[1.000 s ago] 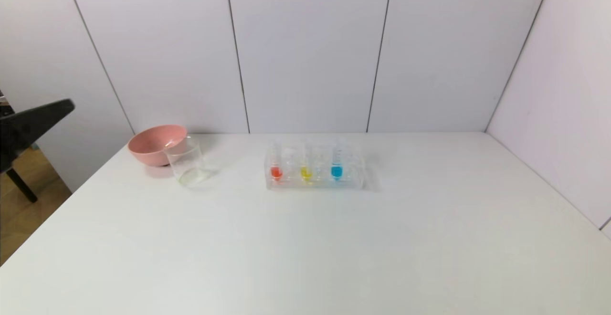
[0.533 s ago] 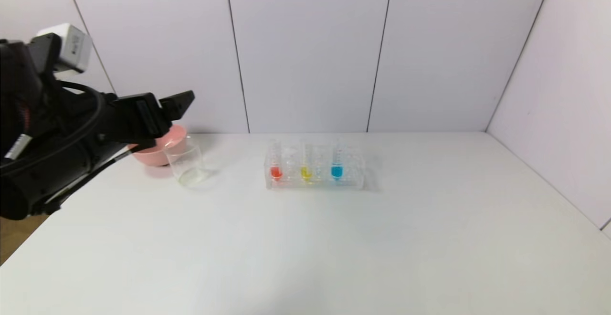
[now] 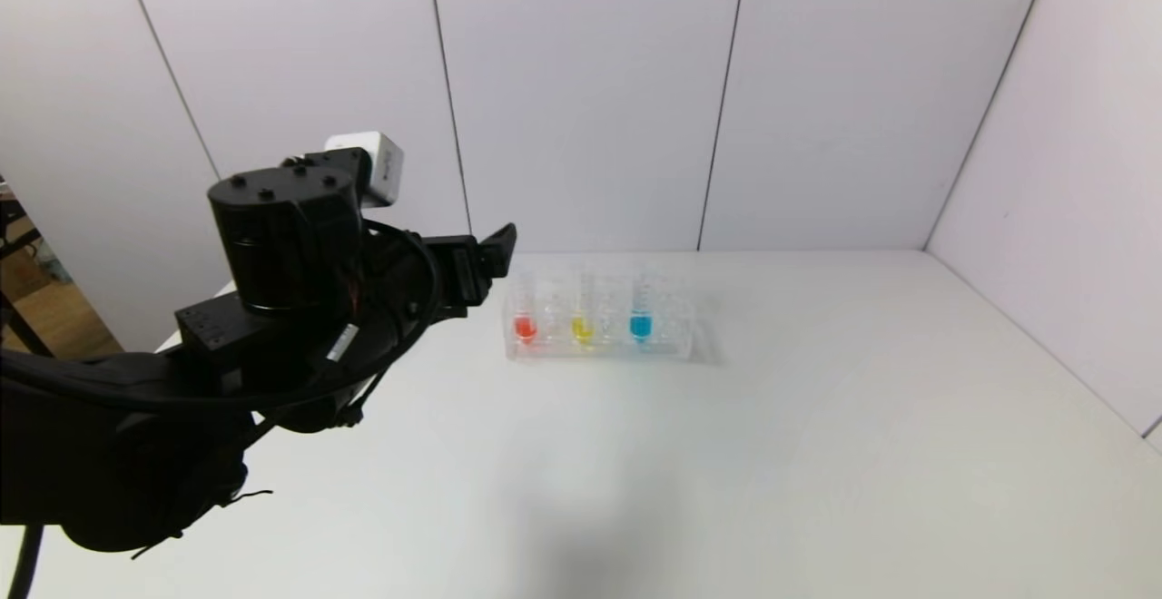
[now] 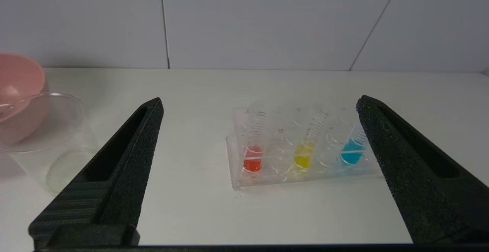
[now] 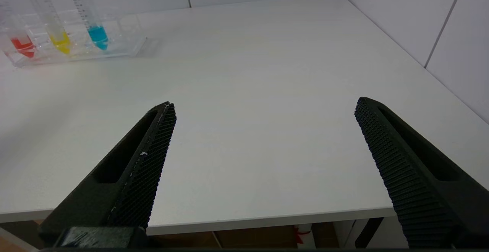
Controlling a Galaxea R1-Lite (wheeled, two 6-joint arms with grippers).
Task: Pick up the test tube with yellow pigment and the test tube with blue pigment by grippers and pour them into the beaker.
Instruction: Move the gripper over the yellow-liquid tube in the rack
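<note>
The test tube with yellow pigment [image 3: 583, 327] [image 4: 304, 156] and the test tube with blue pigment [image 3: 641, 325] [image 4: 352, 152] stand upright in a clear rack [image 3: 672, 349] at mid-table. My left gripper [image 3: 490, 259] [image 4: 259, 101] hovers open and empty just left of the rack, facing it, short of the tubes. The beaker [image 4: 46, 137] stands left of the rack; in the head view my left arm hides it. My right gripper [image 5: 265, 103] hangs open and empty over the table's near right edge, far from the tubes [image 5: 61, 40] [image 5: 97, 34].
A red-tipped tube [image 3: 526, 327] [image 4: 252, 160] occupies the rack's left end. A pink bowl [image 4: 19, 88] sits behind the beaker, touching or nearly touching it. White walls close the back and right sides. The table's front edge [image 5: 267, 217] lies under my right gripper.
My left arm has swung in from the left edge toward the rack, now covering the bowl and beaker in the head view. Its jaws stay open. The tubes have not moved.
</note>
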